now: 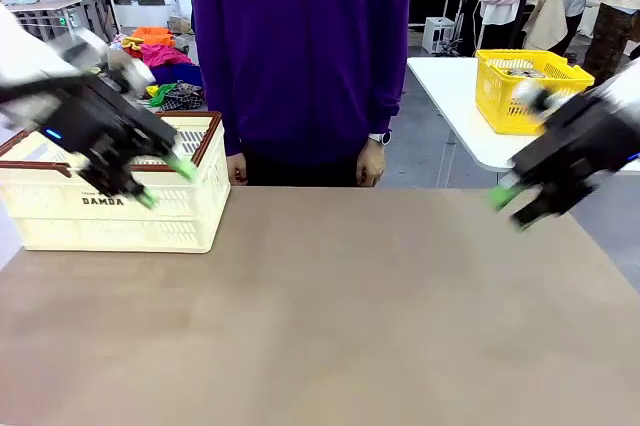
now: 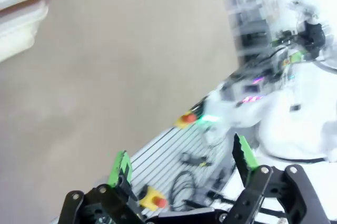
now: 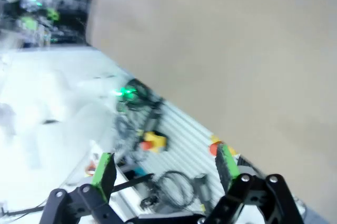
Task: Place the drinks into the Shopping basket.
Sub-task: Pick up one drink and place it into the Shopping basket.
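Front view: Shopping basket (image 1: 120, 221) left on table (image 1: 330, 316), person (image 1: 300, 46) behind; left gripper (image 1: 165, 184), right gripper (image 1: 513, 208) fingers (image 1: 181, 167) spread, empty.

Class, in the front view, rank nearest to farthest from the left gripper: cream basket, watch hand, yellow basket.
1. Cream basket, just behind the left gripper.
2. Watch hand, middle, person's side.
3. Yellow basket, far right, background.
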You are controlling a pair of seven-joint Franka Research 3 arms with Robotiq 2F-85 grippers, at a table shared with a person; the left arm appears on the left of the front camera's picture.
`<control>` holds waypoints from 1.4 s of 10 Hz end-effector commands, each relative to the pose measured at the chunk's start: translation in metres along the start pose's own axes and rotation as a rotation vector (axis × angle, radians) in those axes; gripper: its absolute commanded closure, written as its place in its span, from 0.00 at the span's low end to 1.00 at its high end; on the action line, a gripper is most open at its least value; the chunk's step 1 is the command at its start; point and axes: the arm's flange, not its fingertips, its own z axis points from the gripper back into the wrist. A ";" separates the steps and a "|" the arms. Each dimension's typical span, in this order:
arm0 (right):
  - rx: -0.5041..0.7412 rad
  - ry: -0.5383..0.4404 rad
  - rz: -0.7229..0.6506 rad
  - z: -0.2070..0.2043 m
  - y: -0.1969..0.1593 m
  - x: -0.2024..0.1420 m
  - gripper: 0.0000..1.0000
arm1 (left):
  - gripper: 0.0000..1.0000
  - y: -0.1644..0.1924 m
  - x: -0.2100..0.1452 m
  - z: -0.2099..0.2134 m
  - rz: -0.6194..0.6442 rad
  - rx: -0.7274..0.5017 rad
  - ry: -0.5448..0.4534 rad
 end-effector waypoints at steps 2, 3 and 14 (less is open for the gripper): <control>0.282 -0.450 -0.241 0.138 -0.069 -0.057 0.00 | 0.00 0.098 -0.030 0.161 0.112 -0.437 -0.438; 0.348 -0.555 -0.312 0.162 -0.108 -0.087 0.00 | 0.00 0.141 -0.053 0.184 0.169 -0.493 -0.546; 0.461 -0.710 -0.563 0.166 -0.227 -0.178 0.00 | 0.00 0.233 -0.135 0.233 0.375 -0.545 -0.794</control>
